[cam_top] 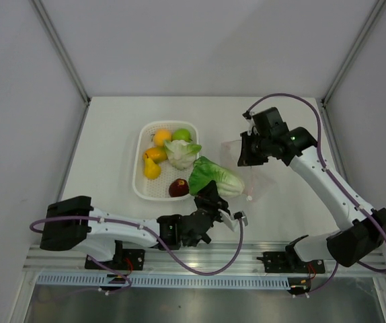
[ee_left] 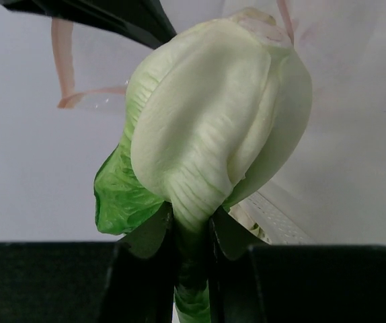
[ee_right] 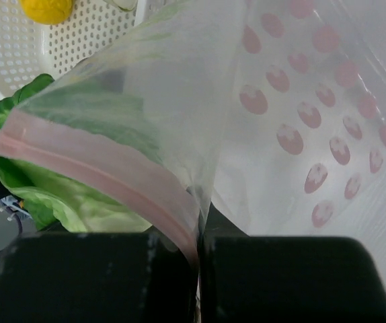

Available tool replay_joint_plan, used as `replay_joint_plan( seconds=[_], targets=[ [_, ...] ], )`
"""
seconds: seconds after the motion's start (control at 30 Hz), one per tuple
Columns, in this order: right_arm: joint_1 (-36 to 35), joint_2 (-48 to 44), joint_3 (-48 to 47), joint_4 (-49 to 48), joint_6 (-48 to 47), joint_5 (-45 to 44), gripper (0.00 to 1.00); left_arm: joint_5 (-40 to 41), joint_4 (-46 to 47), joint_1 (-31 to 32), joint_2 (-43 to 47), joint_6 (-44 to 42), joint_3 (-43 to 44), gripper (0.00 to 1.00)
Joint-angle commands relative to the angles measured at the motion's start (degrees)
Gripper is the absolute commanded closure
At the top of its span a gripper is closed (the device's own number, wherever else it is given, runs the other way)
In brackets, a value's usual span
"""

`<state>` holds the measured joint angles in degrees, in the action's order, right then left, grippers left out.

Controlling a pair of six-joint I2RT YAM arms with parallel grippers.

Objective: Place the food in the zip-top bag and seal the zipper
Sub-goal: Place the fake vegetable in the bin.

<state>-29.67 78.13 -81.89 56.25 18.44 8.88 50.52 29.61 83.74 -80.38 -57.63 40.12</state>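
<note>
Top external view: the left gripper (cam_top: 211, 196) clamps the leafy end of a lettuce (cam_top: 216, 176) at frame centre, its length pointing away from the jaws toward the bag (cam_top: 255, 182) just to its right, whose zipper (ee_right: 99, 165) edge the right gripper (cam_top: 249, 153) holds pinched.

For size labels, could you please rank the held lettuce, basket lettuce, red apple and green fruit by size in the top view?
1. held lettuce
2. basket lettuce
3. red apple and green fruit, about alike
</note>
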Motion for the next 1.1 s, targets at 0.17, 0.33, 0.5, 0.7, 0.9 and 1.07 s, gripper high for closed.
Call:
replay_joint_plan(
  seconds=[0.17, 0.33, 0.5, 0.7, 0.9, 1.07],
  targets=[
    [-1.0, 0.8, -6.8, 2.3, -3.1, -0.7, 1.00, 0.7, 13.0, -0.2, -3.8, -12.7, 0.5, 0.99],
    [-1.1, 0.3, -4.9, 2.1, -2.9, -6.9, 1.00, 11.2, 35.6, -2.3, -4.5, -18.9, -0.7, 0.99],
    [-1.4, -0.2, -1.3, 1.6, -2.6, -13.4, 1.00, 18.3, 62.6, -3.6, -2.2, -28.6, -2.3, 0.99],
    [-1.4, -0.8, 0.2, 0.6, -2.4, -14.9, 1.00, 25.0, 60.8, -7.6, 6.0, -19.6, -5.6, 1.00],
    [-1.4, -0.9, 1.3, -0.6, -2.4, -13.6, 1.00, 20.0, 31.5, -7.0, 13.3, 9.3, -5.4, 1.00],
    [-1.4, -1.4, 1.5, -0.4, -2.0, -13.5, 1.00, -7.0, -28.4, -13.9, 24.6, 41.4, 6.1, 0.99]
  ],
)
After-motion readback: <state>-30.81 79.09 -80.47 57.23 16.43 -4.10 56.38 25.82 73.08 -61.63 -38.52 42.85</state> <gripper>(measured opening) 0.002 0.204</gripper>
